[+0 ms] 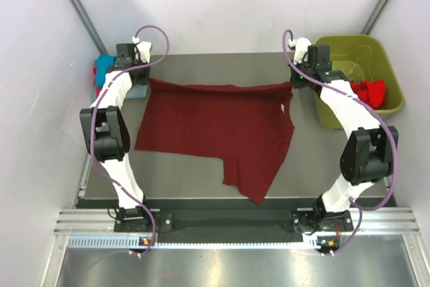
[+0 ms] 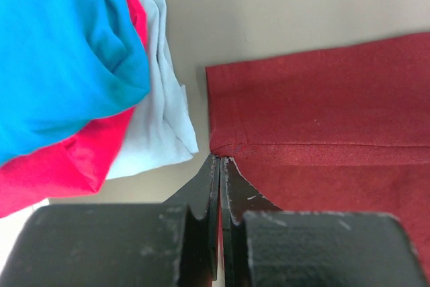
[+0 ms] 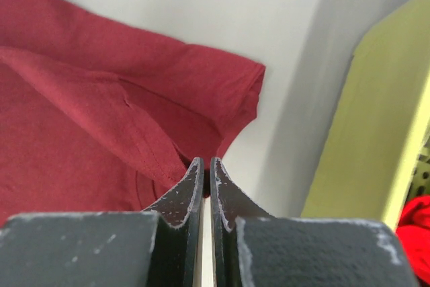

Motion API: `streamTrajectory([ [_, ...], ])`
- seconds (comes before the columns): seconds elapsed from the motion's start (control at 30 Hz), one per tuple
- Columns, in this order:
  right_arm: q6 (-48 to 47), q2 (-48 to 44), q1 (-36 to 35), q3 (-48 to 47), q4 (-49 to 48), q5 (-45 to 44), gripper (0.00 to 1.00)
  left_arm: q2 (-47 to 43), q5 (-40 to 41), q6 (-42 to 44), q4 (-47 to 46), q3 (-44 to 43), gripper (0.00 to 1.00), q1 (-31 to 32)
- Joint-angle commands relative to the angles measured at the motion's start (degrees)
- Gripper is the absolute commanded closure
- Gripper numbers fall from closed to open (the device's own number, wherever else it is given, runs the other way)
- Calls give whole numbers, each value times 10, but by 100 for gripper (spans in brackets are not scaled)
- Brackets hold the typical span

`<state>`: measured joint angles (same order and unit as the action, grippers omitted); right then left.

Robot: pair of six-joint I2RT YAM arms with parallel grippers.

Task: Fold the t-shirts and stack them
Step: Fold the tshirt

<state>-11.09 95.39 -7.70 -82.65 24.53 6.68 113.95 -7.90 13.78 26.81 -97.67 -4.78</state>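
Far left: pile of done shirts, teal t-shirt on top, just beside my left tool. That tool is clamped on the maroon t-shirt at its far-left corner. Shirt lies spread on the table, long axis left to right, body near of both tools. Right tool pinches the far-right corner. I judge the fold runs far edge toward near.

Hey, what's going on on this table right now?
Two robot arms are working on a maroon shirt spread mostly flat on the table. The left gripper and right gripper are each shut on a far corner of it. A teal shirt, pink shirt and pale shirt sit piled far left. A red shirt lies in the green basket.
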Motion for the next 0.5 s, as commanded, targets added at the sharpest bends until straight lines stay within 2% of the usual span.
streamTrajectory([
  [0.0,5,-14,1,2,-16,11,100,-22,-9,-20,-10,0,100,-4],
  [0.47,0,23,-7,13,-5,22,100,6,0,-36,24,7,100,-4],
])
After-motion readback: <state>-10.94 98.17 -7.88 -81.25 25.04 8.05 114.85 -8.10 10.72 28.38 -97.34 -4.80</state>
